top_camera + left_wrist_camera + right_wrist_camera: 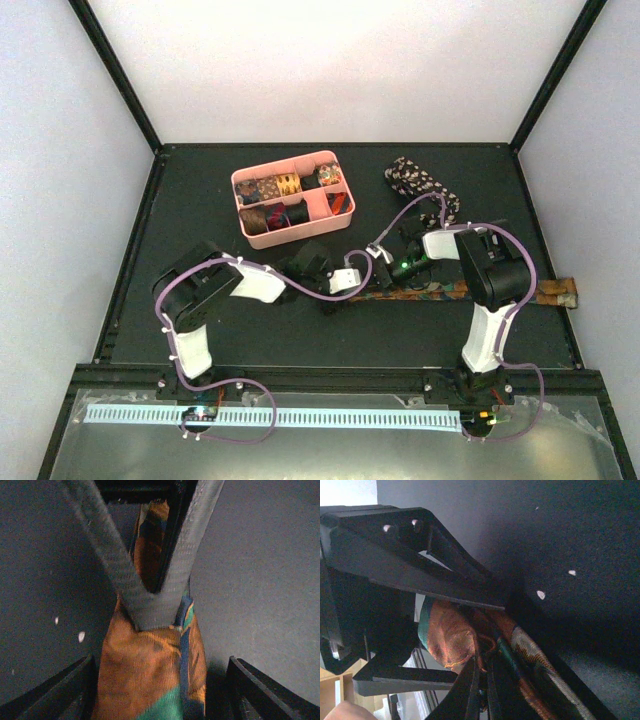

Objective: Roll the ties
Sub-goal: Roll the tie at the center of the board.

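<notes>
Rolled ties (288, 185) fill tray (351, 200); orange tie (145, 680) unrolled, right gripper (152, 617) pinching it, left gripper (160, 695) released; speckled tie (415, 180) untouched.

Overhead wide; wrist views close, sharing tie (145, 675).

Two arms are mounted at the near edge of the worktop (300, 335). The left arm (190, 345) and the right arm (487, 340) are each built of white shells alternating with black joint housings. Lilac cables (536, 275) are run along both arms and are looped below their bases, off the worktop's near edge. A small green light (403, 266) is shown above the worktop's middle. The left hand (160, 700) is fitted with matt black, square-edged fingers (55, 695); the right hand (155, 617) is fitted with grey, woven-textured ones.
</notes>
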Motion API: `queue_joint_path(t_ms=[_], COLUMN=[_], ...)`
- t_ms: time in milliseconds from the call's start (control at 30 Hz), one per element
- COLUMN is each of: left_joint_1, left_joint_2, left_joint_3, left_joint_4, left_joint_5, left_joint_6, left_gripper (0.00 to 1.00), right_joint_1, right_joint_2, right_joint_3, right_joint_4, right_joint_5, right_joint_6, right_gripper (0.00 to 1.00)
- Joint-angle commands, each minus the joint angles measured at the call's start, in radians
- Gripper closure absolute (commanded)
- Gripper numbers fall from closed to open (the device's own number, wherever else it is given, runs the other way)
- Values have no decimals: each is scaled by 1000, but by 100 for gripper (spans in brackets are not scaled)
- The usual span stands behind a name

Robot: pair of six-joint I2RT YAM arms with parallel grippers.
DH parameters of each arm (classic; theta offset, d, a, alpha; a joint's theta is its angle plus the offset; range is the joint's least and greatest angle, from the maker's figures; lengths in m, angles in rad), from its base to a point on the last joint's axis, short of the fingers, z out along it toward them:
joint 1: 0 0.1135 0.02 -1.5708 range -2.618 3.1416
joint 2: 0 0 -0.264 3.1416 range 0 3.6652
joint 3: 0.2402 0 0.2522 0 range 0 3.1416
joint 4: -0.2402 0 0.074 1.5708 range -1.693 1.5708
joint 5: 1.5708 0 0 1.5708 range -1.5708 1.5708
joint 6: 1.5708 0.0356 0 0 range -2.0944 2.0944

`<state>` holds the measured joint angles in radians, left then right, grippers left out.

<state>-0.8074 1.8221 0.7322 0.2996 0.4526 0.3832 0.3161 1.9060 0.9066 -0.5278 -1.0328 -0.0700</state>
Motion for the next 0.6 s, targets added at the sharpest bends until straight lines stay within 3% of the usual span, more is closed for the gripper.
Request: queue_joint_path(t_ms=[0,200,400,467,567], left_joint_1=[-7,17,43,51,83], left_joint_2=[41,-8,-1,-7,-32], left_joint_3=[62,17,34,28,-34], left_joint_4=[-112,-152,-162,-145,-5], left_joint_5=[54,23,32,42,122], left_joint_6=[76,142,182,171,86], left_gripper=[38,61,66,60,38], right_joint_1=[-6,-5,-5,-5,-5], right_joint_2=[-7,-19,9,26,41], right_joint_3=[-5,-12,-16,-16,-16], right_joint_4=[-1,-24,-14,-4,8], right_joint_5=[-17,-18,37,44,63], right_joint_6=[-12,-21,-10,-1,11], right_gripper=[98,98,98,98,98])
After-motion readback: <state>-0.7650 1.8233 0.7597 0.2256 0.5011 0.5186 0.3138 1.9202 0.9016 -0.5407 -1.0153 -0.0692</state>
